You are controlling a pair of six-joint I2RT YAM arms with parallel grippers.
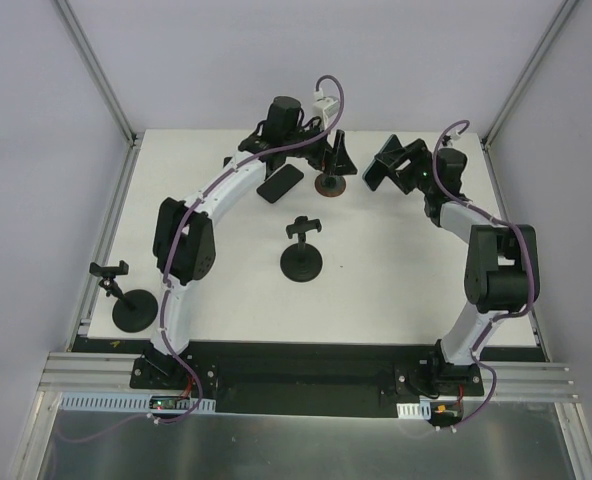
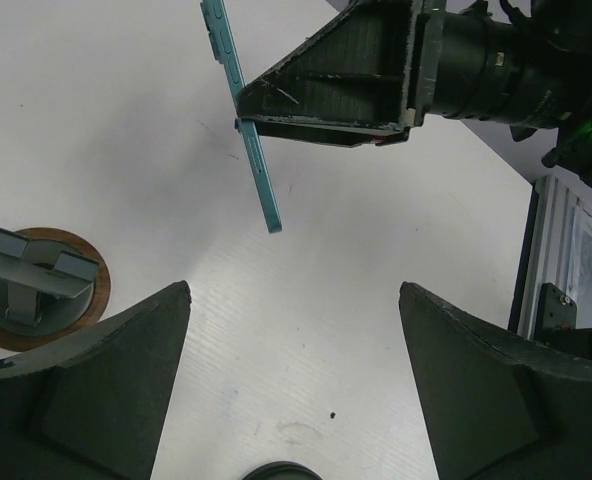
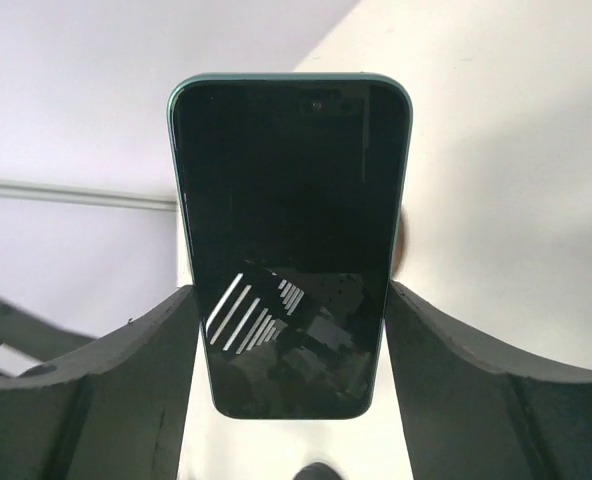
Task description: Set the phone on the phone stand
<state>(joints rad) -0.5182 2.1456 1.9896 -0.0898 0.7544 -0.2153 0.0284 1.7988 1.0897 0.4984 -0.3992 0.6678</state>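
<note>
As the right gripper clamps it, the phone juts lengthwise outward.

Bright, even overhead light, soft shadows, striped glare on the phone screen.

A white table fills the middle of the overhead view, matte and evenly lit, with only soft shadows on it. Pale grey walls close it in at 9, 12 and 3 o'clock. Aluminium posts rise from its corners at 11 and 1 o'clock. At 6 o'clock lie a black plate, slotted rails and a brushed metal sheet.
</note>
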